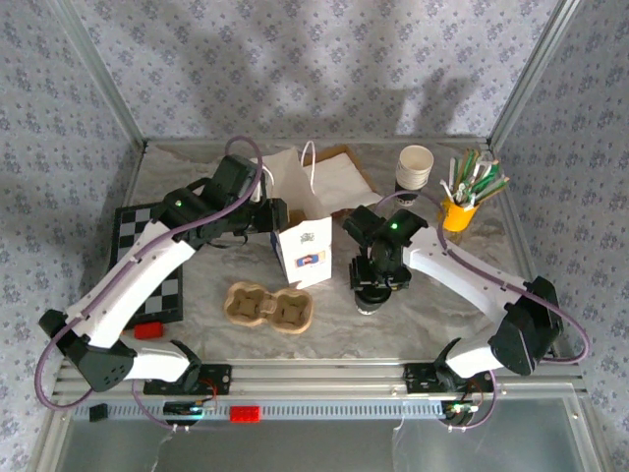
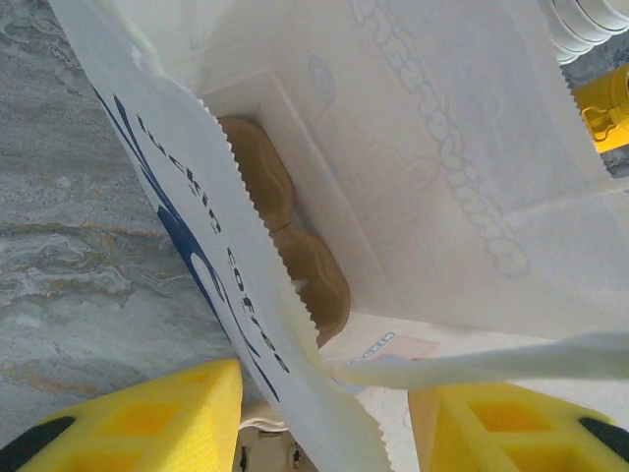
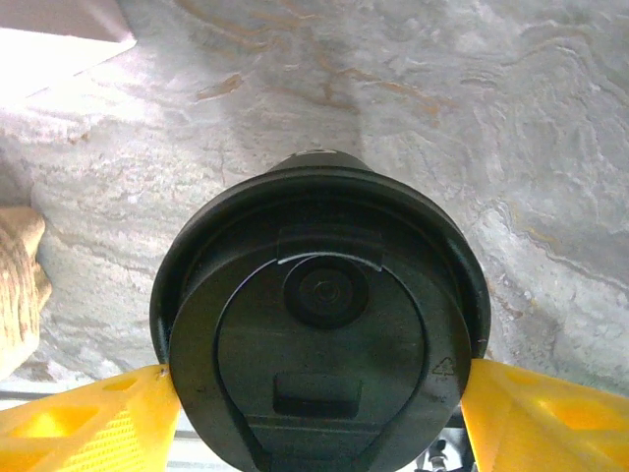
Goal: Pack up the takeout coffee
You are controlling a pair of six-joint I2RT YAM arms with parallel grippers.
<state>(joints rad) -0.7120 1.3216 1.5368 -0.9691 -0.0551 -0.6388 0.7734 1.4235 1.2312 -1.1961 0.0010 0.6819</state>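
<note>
Waiting beside the white paper bag [image 1: 305, 251], the takeout coffee [image 3: 319, 295] is squeezed by the right claw [image 3: 319, 393], likely so it can be lifted in. The bag's edge is set between the open fingers of the left claw [image 2: 329, 408], maybe for steadying.

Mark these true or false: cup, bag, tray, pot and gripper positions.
1. The right gripper has the coffee cup lid between its fingers. True.
2. The coffee cup is inside the bag. False: it is outside, to the bag's right.
3. The tray lies outside the bag, on its near side. True.
4. The yellow pot stands on the chessboard. False: the pot is far right, the chessboard left.
5. The left gripper grips the coffee cup. False: it is open at the bag's edge.
</note>
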